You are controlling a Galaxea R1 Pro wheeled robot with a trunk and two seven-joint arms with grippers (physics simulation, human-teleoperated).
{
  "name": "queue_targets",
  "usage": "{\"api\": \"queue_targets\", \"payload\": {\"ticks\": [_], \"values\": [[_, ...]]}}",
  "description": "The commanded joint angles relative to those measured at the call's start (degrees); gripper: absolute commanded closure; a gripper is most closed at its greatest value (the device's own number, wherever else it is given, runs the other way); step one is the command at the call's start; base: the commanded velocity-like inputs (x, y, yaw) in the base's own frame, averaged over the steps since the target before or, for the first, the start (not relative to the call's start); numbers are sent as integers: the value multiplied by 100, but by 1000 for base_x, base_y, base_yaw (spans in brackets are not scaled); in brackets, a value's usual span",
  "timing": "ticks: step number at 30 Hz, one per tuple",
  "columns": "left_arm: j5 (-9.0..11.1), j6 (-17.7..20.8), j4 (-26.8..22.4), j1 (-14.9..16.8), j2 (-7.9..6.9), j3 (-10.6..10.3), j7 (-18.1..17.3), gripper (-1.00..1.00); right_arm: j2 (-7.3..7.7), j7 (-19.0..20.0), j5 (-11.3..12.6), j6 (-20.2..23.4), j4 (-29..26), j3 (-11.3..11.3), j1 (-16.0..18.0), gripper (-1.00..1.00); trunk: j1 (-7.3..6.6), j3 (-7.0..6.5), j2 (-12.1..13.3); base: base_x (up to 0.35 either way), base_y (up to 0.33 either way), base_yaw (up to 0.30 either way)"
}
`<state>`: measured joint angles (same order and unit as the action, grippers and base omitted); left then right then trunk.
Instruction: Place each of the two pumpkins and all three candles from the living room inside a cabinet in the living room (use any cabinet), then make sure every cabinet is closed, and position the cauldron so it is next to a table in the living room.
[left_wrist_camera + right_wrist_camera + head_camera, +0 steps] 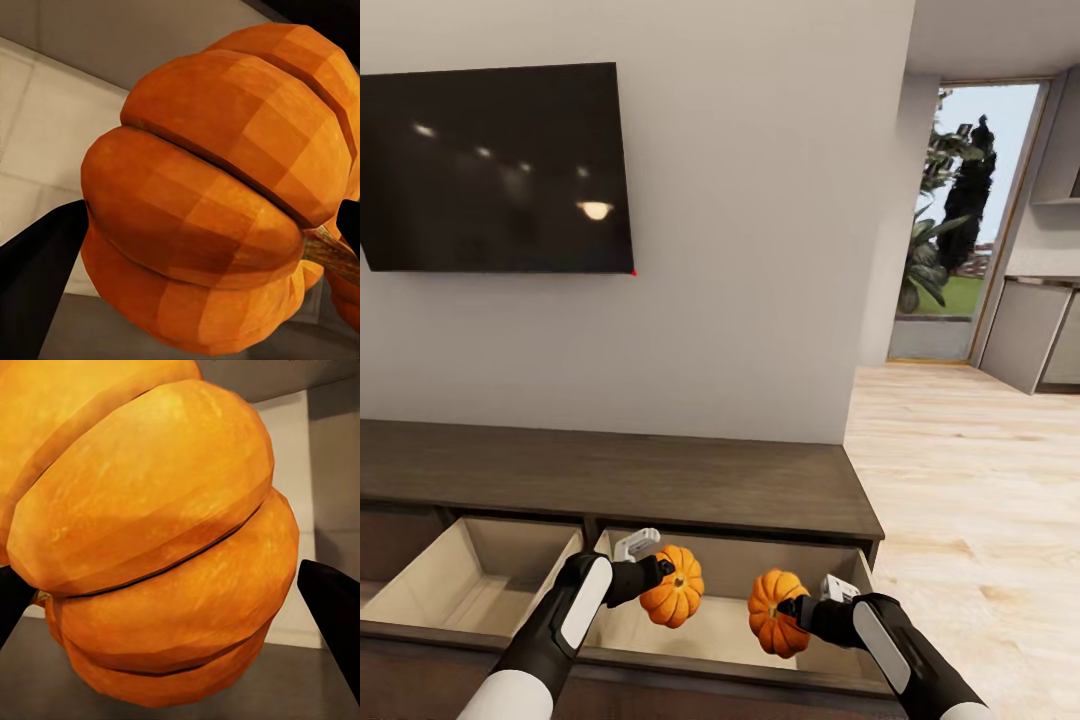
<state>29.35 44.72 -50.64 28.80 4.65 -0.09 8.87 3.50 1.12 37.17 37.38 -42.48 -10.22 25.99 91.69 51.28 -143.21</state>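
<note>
Pumpkins are pinched, one (673, 587) in the left tool (660, 573), one (777, 612) in the right tool (797, 607), above the cabinet's (660, 480) open right drawer (740, 640); candles, closing and cauldron are judged outstanding.

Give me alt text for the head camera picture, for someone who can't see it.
Two robot arms each hold a small orange pumpkin, the left pumpkin in the left gripper and the right pumpkin in the right gripper, over an open drawer of a long dark wood cabinet. A second drawer stands open beside it, under a wall-mounted TV.
</note>
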Motion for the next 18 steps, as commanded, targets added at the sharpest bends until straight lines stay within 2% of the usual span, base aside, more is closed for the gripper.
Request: {"api": "queue_targets", "payload": {"ticks": [1, 8, 18], "values": [[62, 19, -8, 2, 1, -4, 57, 100, 6, 0, -10, 13, -6, -11, 3, 100, -1, 6, -3, 0, 0, 0], [62, 19, -8, 2, 1, -166, 57, 100, 2, -123, 48, -419, 13, 17, 3, 100, -1, 6, -3, 0, 0, 0], [62, 19, -7, 2, 1, -190, 58, 100, 2, -180, 70, -620, 20, 11, 3, 100, -1, 6, -3, 24, 0, 0]]}}
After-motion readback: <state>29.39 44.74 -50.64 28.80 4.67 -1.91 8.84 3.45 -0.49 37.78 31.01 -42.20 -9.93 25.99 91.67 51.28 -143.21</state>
